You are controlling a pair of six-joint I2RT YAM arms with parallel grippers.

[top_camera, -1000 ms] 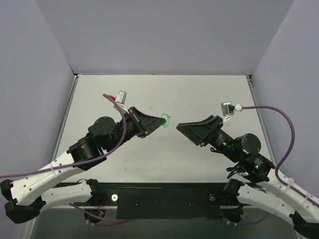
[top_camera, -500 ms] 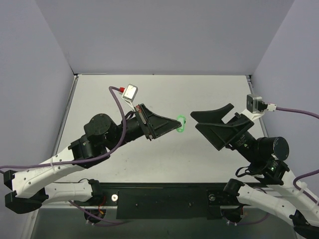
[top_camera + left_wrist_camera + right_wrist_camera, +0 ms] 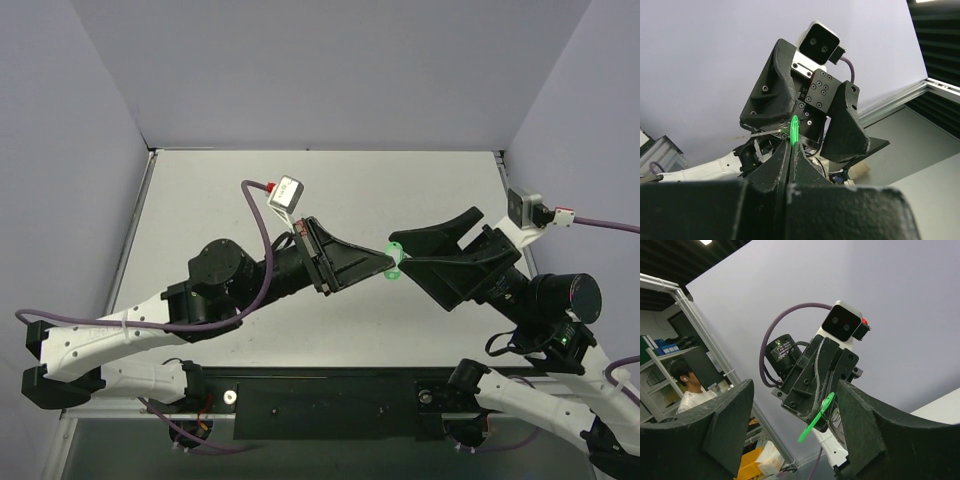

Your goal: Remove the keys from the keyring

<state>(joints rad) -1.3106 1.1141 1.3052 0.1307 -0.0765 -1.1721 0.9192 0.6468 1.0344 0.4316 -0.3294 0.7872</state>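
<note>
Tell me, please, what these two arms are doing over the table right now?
The left hand is shut on the green keyring, holding it in the air above the table. The right hand faces it, jaws open to either side of the keyring, gripping nothing yet. A thin silver key seems to hang off the green piece, not separated.

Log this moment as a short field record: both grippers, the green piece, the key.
left gripper: shut on the bright green oval keyring, pinched at its fingertips
right gripper: open, jaws either side of the keyring, not closed on it
thin silver-grey metal key: juts sideways from the keyring, seen in the left wrist view
task stage: key not yet pulled free, as far as shows
</note>
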